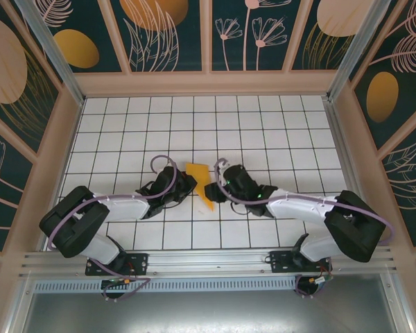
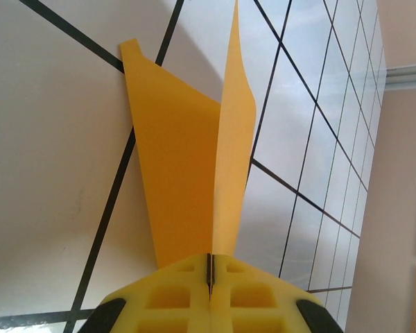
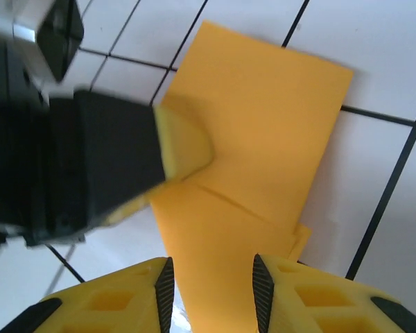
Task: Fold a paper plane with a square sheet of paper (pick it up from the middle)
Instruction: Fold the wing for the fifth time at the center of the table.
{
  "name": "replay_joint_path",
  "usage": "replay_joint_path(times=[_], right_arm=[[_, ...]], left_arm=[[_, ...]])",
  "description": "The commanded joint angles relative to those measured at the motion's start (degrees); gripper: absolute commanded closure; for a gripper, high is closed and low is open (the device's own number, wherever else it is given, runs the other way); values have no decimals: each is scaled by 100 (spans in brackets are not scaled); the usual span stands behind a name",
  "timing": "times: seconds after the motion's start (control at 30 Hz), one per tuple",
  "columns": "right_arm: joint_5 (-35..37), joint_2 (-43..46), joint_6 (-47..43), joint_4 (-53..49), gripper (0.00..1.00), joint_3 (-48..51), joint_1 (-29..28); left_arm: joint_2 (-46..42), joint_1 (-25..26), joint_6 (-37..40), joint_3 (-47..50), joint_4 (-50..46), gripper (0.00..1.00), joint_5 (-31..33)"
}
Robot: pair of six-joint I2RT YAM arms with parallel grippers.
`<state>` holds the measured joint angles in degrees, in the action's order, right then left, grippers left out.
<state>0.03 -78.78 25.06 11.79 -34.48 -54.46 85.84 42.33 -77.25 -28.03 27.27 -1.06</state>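
- The counter (image 1: 263,125) is white with dark grid lines. Walls with dark leafy wallpaper (image 1: 48,41) stand around it.
- The sheet of paper (image 1: 201,184) lies near the middle of the counter, between the two arms. It is orange-yellow and already partly folded. It does not look like a finished plane yet.
- The left gripper (image 2: 209,267) has its jaws closed tight on the paper. The paper comes right out of the thin line where the jaws meet. One flap stands up from there, and a wider flap spreads out beside it toward the counter.
- I think the left arm pinches the fold to keep the paper from sliding and to keep the crease sharp.
- The right gripper (image 3: 211,277) has its jaws apart. The paper lies beyond and below them, and they do not pinch it.
- I think this leaves the right arm free to take a new hold for the next fold.
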Motion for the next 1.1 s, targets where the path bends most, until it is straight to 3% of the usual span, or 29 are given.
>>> replay_joint_path(times=[0.0,0.2,0.43,0.77,0.9,1.07], right_arm=[[1555,97,-607,729,61,550,-628],[2336,275,-1477,2328,55,1435,-1297],[2530,-268,-2403,2702,56,1242,-1558],[2852,-1268,-3040,2822,59,758,-1652],[3309,-1617,-3266,2778,63,501,-1648],[3382,-1900,-3414,2878,70,403,-1647]], left_arm=[[28,46,-132,-15,174,95,30],[104,92,-123,-88,147,95,31],[170,128,-116,-141,139,95,27],[152,148,-101,-159,113,94,39],[159,152,-97,-163,104,94,32],[183,152,-97,-176,113,94,9]])
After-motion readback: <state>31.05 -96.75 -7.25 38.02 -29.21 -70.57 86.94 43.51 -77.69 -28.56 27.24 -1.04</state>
